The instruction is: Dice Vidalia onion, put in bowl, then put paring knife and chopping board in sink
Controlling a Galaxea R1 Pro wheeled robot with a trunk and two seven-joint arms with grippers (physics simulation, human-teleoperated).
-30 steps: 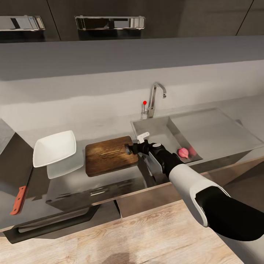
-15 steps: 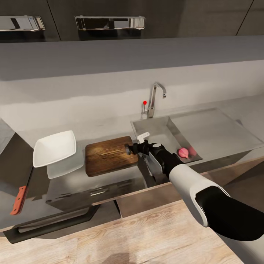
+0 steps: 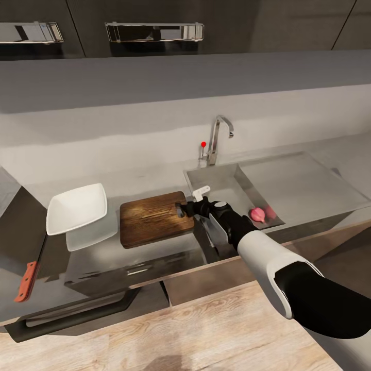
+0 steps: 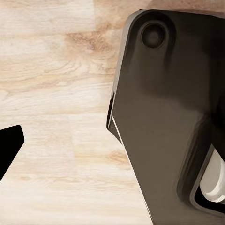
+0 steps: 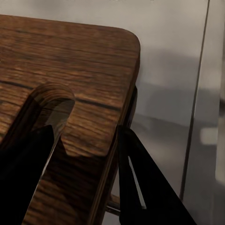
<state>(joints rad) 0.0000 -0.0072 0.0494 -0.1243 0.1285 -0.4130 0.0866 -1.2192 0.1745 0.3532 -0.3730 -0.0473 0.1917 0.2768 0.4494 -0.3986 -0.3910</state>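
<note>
The dark-brown chopping board (image 3: 152, 219) lies flat on the grey countertop (image 3: 154, 178), just left of the sink (image 3: 219, 180). My right gripper (image 3: 181, 208) has its fingers apart around the board's short end nearest the sink. In the right wrist view, one finger lies over the slot hole of the board (image 5: 70, 56) and the other sits under its edge. The pinkish Vidalia onion (image 3: 257, 214) rests in the sink's near right corner. The white square bowl (image 3: 77, 207) stands left of the board. The paring knife (image 3: 26, 281) lies far left, its orange-red handle nearest me. One dark fingertip (image 4: 9, 145) of my left gripper shows over wooden floor.
A chrome tap (image 3: 219, 136) with a red knob (image 3: 203, 144) rises behind the basin. The steel drainboard (image 3: 299, 180) extends to the right. Dark wall cabinets hang above. A dark part of my own body (image 4: 168, 117) is close in front of the left wrist camera.
</note>
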